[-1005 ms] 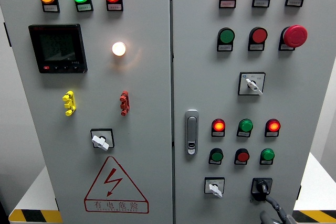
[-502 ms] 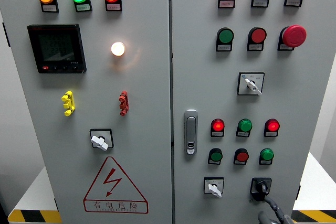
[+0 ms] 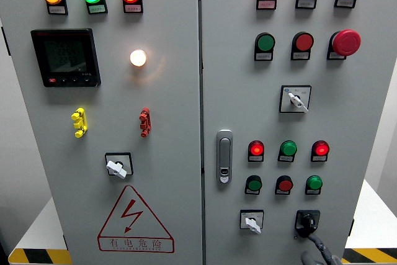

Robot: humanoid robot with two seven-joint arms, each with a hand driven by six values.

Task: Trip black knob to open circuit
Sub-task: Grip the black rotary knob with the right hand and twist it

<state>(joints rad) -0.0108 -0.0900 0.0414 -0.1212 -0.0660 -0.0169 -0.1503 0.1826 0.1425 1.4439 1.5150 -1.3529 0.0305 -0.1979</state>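
Observation:
The black knob [image 3: 307, 220] sits on its square plate at the bottom right of the cabinet's right door, its handle pointing down and a little left. Only a small grey part of my right hand [image 3: 317, 249] shows, rising from the bottom edge just under the knob. Its upper tip reaches the knob's lower rim, and whether it grips the knob cannot be made out. The rest of the hand is cut off by the frame. My left arm is out of sight.
A white selector switch [image 3: 251, 221] sits left of the knob, with rows of red and green lamps [image 3: 287, 149] above. Higher up are another selector [image 3: 296, 99] and a red mushroom button [image 3: 345, 42]. A door latch [image 3: 224, 156] is beside the door seam.
The whole panel has drifted a few pixels left in the picture. My right hand stays under the black knob with hardly any shift.

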